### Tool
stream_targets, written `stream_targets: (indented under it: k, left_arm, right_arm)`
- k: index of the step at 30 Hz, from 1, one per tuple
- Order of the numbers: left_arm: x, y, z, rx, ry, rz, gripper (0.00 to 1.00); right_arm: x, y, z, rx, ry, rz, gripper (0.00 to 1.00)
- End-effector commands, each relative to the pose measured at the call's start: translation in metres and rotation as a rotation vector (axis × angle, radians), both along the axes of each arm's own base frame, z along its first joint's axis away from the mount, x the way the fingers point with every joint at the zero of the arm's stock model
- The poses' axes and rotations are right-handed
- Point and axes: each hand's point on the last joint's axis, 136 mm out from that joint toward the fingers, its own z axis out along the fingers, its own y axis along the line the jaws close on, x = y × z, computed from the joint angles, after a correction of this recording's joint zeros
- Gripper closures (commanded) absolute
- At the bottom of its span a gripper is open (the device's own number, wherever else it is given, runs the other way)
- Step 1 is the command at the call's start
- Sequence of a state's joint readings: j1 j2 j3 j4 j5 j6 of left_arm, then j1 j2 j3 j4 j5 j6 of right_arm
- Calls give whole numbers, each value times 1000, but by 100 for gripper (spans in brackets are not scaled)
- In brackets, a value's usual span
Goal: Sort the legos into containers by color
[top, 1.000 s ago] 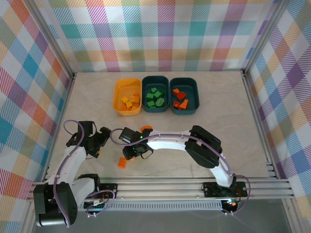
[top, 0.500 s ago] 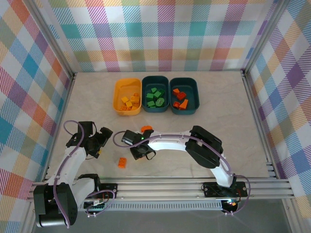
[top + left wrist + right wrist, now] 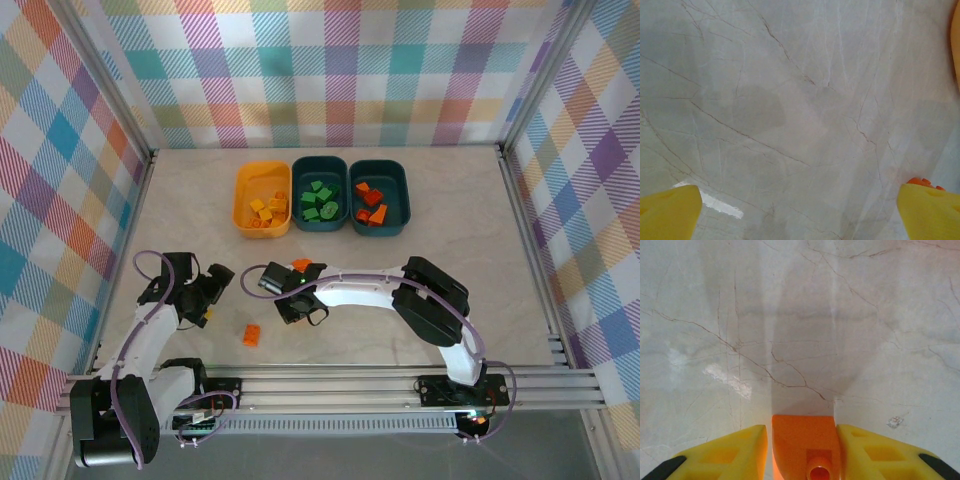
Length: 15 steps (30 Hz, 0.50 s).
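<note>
Where the metal rail (image 3: 330,385) bounds the near edge of the table (image 3: 470,250), both arms rise from their bases. Just past it a loose orange brick (image 3: 251,335) lies on bare marble, apart from either arm, with free surface all round.

Left of that brick, the left pincer (image 3: 797,197) hangs over the table. Its yellow fingers (image 3: 670,210) are spread wide with nothing between them.

The right arm curves leftward across the middle. The right pincer (image 3: 800,427) sits low over the table, drawn in around a gripped-looking orange brick (image 3: 802,440). One finger (image 3: 875,450) touches it, while a thin line of table shows beside the other. Whether the grip has bitten, I cannot tell. Another orange piece (image 3: 300,264) shows at the arm's far edge.

Beyond the arms lies a broad band of open table, and the whole right side is free up to the side frame.

Farther back stand three containers in a row, side by side. The yellow-orange tub (image 3: 255,178) holds yellow and orange legos. The middle teal tub (image 3: 320,160) holds green ones and the right teal tub (image 3: 392,172) orange-red ones.

A bare strip separates the row from the checked back wall (image 3: 330,90).
</note>
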State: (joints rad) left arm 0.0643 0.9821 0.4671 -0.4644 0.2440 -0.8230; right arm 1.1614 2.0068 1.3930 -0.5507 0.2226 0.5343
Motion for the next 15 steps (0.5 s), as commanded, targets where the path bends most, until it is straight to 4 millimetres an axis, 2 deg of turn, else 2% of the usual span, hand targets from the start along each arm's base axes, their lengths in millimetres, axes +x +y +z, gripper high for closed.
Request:
stream_targets:
  k: [1, 9, 12, 15]
  left_arm:
    - [3, -1, 5, -24, -22, 3, 0]
    - [-4, -4, 0, -13, -13, -9, 0]
    - [-11, -6, -1, 42, 18, -44, 1]
    - [-17, -13, -1, 95, 42, -96, 3]
  right_arm:
    - [-2, 5, -4, 3, 7, 26, 59]
    - [-5, 6, -12, -8, 35, 36, 57]
    - [-3, 8, -8, -1, 22, 35, 65]
    - [4, 6, 4, 25, -18, 23, 70]
